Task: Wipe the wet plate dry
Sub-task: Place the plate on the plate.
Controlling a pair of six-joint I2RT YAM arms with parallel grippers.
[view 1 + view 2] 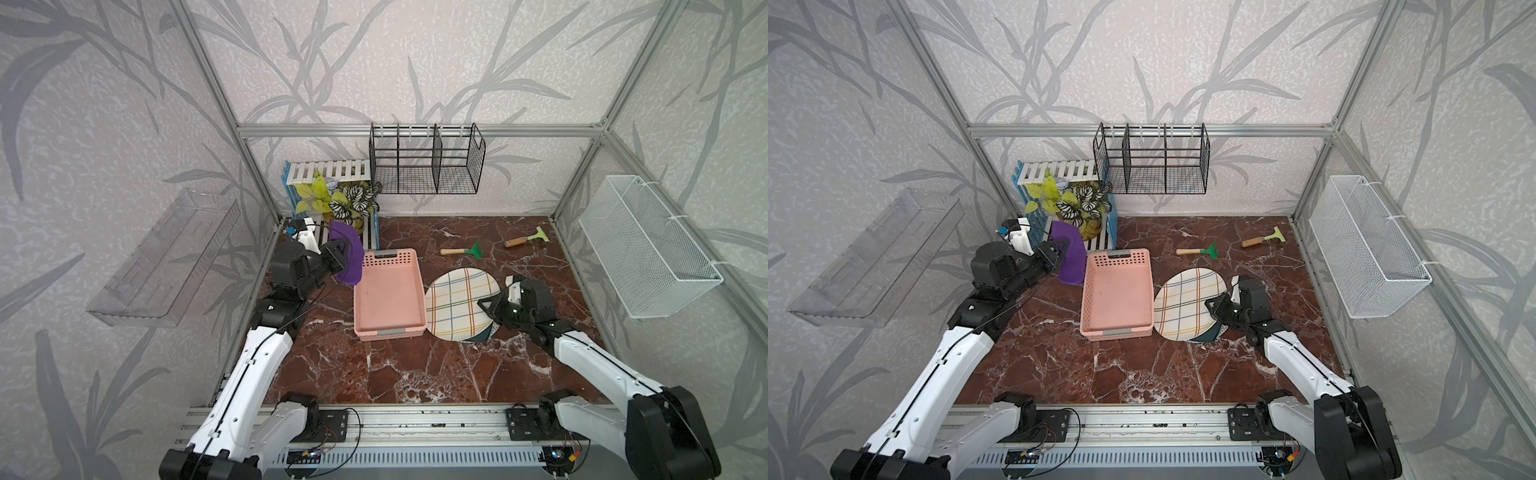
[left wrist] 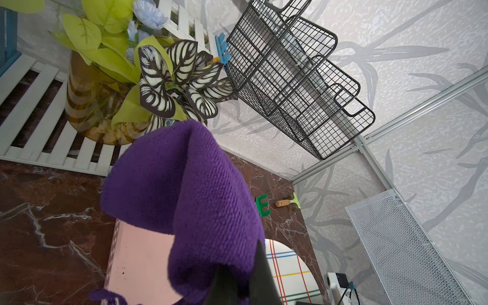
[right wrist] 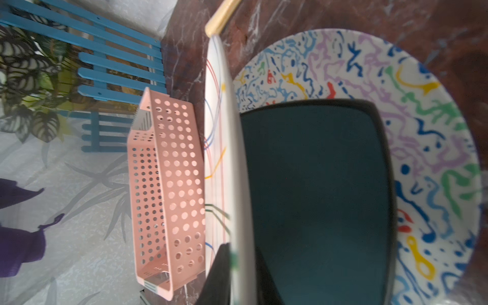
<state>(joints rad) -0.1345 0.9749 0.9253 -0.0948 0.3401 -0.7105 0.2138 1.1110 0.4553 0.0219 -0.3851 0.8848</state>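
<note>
The left pincer (image 1: 344, 250) holds purple cloth (image 1: 352, 268) aloft; right pincer (image 1: 484, 304) clamps tilted plate (image 1: 455, 297).

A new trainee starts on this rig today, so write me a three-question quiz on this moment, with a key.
1. True or false: the left gripper presses the purple cloth flat onto the plaid plate.
2. Where does the right gripper grip the plaid plate? A) at its rim B) at its centre C) nowhere, it stands apart
3. In the right wrist view, which two things lie beneath the tilted plaid plate?
Key: 1 false, the cloth is held up clear of the plate, near the pink basket. 2 A. 3 a dark square dish on a squiggle-patterned plate.
</note>
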